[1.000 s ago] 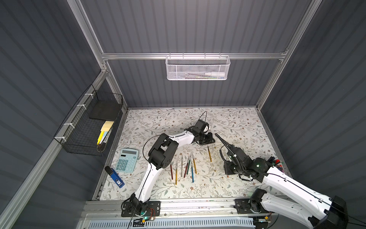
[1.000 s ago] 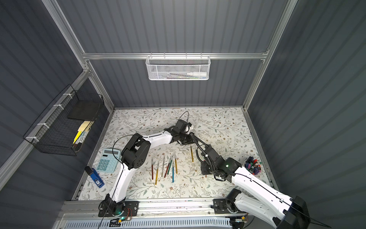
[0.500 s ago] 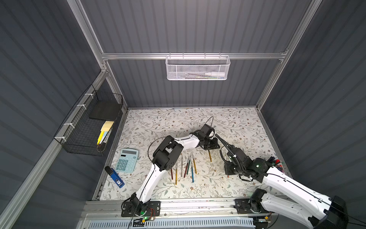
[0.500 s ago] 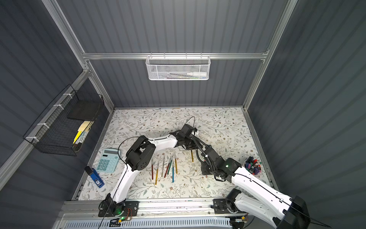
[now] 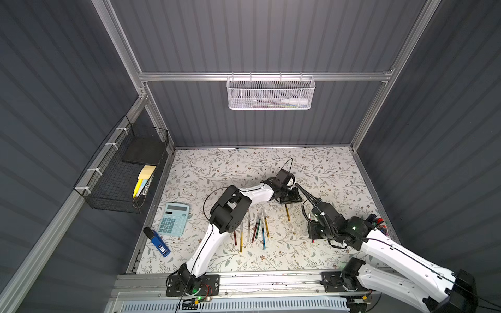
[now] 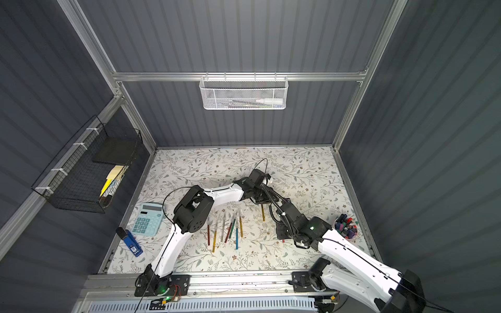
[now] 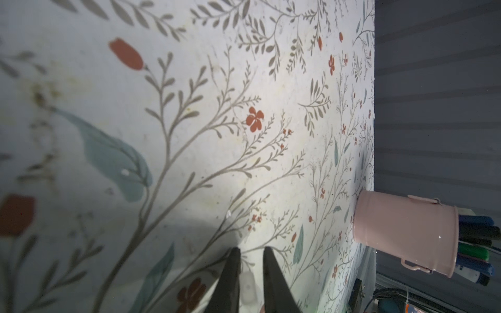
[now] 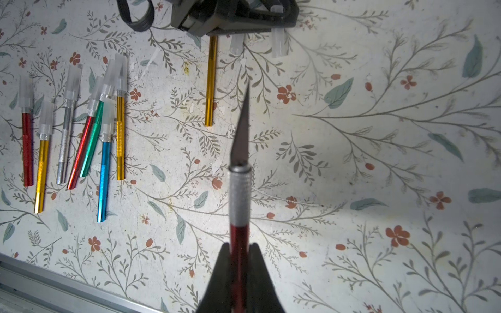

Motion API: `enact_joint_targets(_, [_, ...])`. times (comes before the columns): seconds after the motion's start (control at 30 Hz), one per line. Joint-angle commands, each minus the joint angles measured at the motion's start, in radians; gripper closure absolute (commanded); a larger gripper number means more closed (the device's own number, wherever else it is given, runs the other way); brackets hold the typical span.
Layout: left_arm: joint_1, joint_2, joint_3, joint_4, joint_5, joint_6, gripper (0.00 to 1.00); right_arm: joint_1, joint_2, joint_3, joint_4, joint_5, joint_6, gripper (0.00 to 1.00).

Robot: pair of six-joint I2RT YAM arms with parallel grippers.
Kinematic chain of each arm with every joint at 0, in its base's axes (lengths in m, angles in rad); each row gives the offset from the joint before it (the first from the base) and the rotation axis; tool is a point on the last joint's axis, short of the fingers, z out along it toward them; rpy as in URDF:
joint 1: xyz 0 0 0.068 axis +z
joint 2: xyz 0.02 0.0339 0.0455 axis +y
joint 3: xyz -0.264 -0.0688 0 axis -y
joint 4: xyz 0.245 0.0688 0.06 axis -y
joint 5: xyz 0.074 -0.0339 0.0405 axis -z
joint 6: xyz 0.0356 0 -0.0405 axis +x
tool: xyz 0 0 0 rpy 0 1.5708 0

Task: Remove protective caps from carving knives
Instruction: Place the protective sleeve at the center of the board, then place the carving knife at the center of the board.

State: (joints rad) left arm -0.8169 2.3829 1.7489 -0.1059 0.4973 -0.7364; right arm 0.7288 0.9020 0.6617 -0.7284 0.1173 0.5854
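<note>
The right hand [image 8: 240, 246] is clamped on the handle of a red knife [image 8: 238, 195], whose bare blade points ahead toward the left hand [image 7: 251, 248]. That hand sits low over the worktop [image 8: 352, 162], its fingers narrowly apart with a clear cap [image 7: 248, 284] between them. I cannot tell whether they pinch it or have let go.

This looks like the drop-off step: cap pulled, now being set down. Next, the left hand probably needs to widen and lift clear. The right hand could then lay its knife by the gold knife [image 8: 211, 81] just short of the left hand, keeping the blade off the fingers.

Only the right wrist view shows two loose caps [image 8: 236, 43] beside the left hand, and seven capped knives [image 8: 104, 162] off toward the left arm's side. Only the left wrist view shows the cap between the fingers, and a pink bucket [image 7: 404, 233] of markers beyond them.
</note>
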Motion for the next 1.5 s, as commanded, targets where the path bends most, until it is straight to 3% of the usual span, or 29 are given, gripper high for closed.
enact_joint_targets(0.0, [-0.004, 0.029, 0.032, -0.020, -0.005, 0.009, 0.79, -0.003, -0.008, -0.010, -0.014, 0.018, -0.004, 1.00])
enact_joint_targets(0.23, [-0.003, 0.020, 0.041, -0.032, -0.012, 0.015, 0.73, -0.003, -0.012, -0.005, -0.017, 0.018, -0.006, 1.00])
enact_joint_targets(0.67, [-0.003, -0.033, 0.083, -0.111, -0.080, 0.082, 0.72, -0.003, -0.011, 0.002, -0.007, 0.008, -0.004, 1.00])
enact_joint_targets(0.9, [0.005, -0.132, 0.028, -0.134, -0.144, 0.125, 0.72, -0.003, -0.005, 0.005, 0.044, -0.025, -0.033, 1.00])
enact_joint_targets(1.1, [0.061, -0.310, -0.115, -0.152, -0.202, 0.165, 0.68, -0.002, 0.037, 0.010, 0.116, -0.053, -0.049, 0.99])
enact_joint_targets(1.33, [0.186, -0.576, -0.416, -0.155, -0.202, 0.186, 0.67, -0.003, 0.159, 0.067, 0.190, -0.091, -0.065, 0.99])
enact_joint_targets(1.47, [0.239, -0.739, -0.542, -0.216, -0.247, 0.223, 0.60, -0.003, 0.265, 0.116, 0.233, -0.114, -0.067, 0.99])
